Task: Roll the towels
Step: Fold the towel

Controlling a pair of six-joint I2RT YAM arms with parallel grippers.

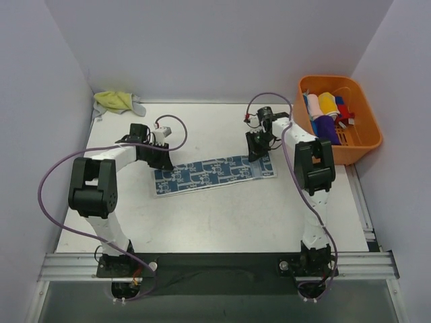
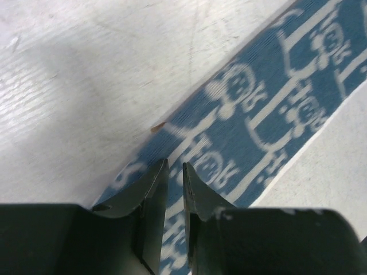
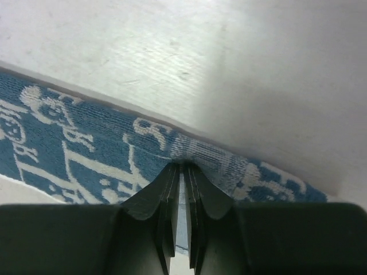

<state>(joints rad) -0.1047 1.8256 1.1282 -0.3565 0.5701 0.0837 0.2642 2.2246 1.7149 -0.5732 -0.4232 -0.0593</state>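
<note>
My right gripper (image 3: 180, 166) is at the far long edge of the blue-and-white towel (image 1: 215, 173) at its right end, with a narrow gap between the black fingertips. My left gripper (image 2: 175, 165) stands at the towel's left end, tips down on the same far edge and jaws a narrow slit apart. The pattern shows through the gap and no cloth is gathered there.

The towel lies flat as one long strip, slanting across the middle of the table (image 1: 222, 222). Its ribbed blue weave carries white cartoon figures. The table is pale, faintly scratched and bare on both sides of the strip.

The yellow-green towel (image 1: 116, 101) sits crumpled in the far left corner, well apart from both arms. An orange basket (image 1: 350, 155) of rolled cloths stands at the right edge, near my right arm.
</note>
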